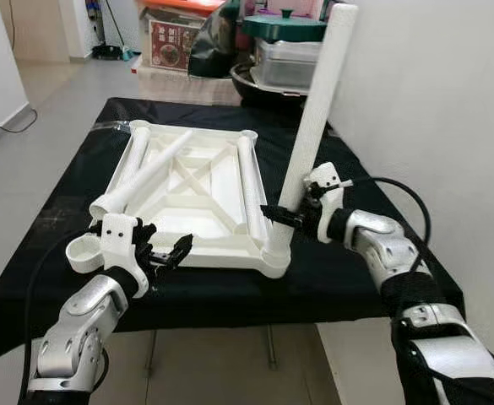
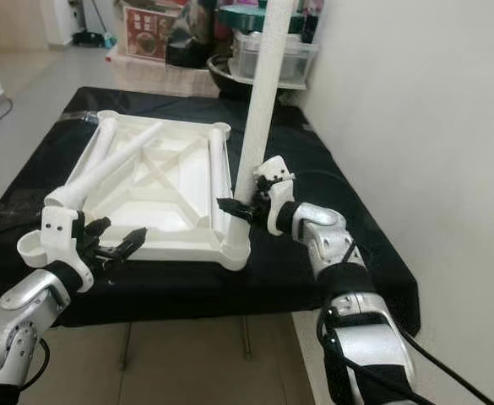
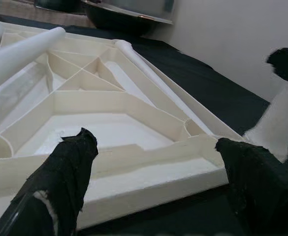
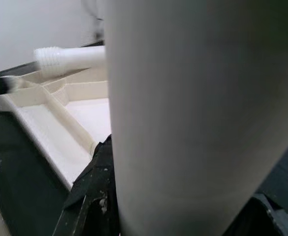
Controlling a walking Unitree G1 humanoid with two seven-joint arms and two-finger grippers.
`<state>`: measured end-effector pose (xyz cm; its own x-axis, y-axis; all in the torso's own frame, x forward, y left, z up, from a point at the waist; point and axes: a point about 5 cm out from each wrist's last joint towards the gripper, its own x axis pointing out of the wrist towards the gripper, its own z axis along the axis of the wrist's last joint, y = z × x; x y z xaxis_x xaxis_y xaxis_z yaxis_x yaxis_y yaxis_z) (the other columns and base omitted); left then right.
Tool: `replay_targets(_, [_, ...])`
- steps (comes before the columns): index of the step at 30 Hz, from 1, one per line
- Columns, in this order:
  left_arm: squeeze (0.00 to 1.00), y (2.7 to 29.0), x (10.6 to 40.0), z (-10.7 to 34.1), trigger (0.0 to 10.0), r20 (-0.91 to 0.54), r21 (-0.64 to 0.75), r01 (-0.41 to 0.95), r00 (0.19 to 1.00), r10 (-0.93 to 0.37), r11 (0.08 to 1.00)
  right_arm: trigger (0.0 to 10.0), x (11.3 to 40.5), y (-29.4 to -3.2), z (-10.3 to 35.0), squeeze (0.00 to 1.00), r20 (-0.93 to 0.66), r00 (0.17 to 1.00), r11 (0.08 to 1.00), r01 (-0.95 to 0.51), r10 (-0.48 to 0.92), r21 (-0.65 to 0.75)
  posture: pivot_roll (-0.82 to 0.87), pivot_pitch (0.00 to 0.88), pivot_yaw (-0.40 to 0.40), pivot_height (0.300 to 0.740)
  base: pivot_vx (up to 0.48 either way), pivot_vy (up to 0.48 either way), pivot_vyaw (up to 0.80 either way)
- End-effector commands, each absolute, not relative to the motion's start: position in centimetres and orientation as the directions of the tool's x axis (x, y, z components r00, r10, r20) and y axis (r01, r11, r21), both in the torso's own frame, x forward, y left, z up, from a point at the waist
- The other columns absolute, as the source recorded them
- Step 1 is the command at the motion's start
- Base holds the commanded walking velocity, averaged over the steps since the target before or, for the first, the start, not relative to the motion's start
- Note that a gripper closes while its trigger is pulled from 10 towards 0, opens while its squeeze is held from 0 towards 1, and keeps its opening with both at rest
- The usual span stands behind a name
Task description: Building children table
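Observation:
An upside-down white tabletop [image 1: 198,213] lies on the black-covered table [image 1: 348,278]. One white leg [image 1: 316,118] stands upright in its near right corner socket [image 1: 276,253]. My right gripper [image 1: 282,215] is shut on that leg low down; in the right wrist view the leg [image 4: 193,113] sits between the fingers [image 4: 92,196]. Three loose legs rest on the tabletop, one along the left rim, one slanting over it and one along the right rim [image 1: 248,181]. My left gripper [image 1: 166,251] is open beside the near edge, close to the near left socket [image 1: 84,251]; its fingers [image 3: 70,167] hold nothing.
A white wall [image 1: 432,101] runs close along the table's right side. Boxes, a black bag [image 1: 213,42] and stacked pots [image 1: 285,51] crowd the space behind the table. Grey floor [image 1: 35,126] lies open to the left.

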<state>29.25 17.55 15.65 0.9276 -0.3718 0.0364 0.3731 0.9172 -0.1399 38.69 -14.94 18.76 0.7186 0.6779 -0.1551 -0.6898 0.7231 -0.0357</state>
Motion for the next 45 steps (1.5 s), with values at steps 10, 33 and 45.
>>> replay_targets(10, [0.0,17.6,28.9,15.6,10.0,0.037,-0.133,0.371,0.929,-0.369,0.919,0.0,37.1,-17.0,15.1,0.0,-0.268,0.955,0.98,0.163,-0.128,0.115,0.16,0.0,-0.154,0.74,0.0,0.0,0.0])
replay_targets(33, [0.0,17.1,29.4,15.4,10.0,0.045,-0.142,0.388,0.922,-0.385,0.911,10.0,36.1,-14.9,18.3,0.0,-0.123,0.646,0.649,-0.761,0.753,-0.024,0.14,0.0,-0.159,0.74,0.0,0.0,0.0])
replay_targets(45, [0.0,17.2,29.0,15.4,10.0,0.051,-0.145,0.379,0.925,-0.375,0.914,0.0,39.1,-18.6,15.6,0.0,-0.258,0.966,0.99,0.063,-0.029,0.124,0.16,0.0,-0.17,0.74,0.0,0.0,0.0])
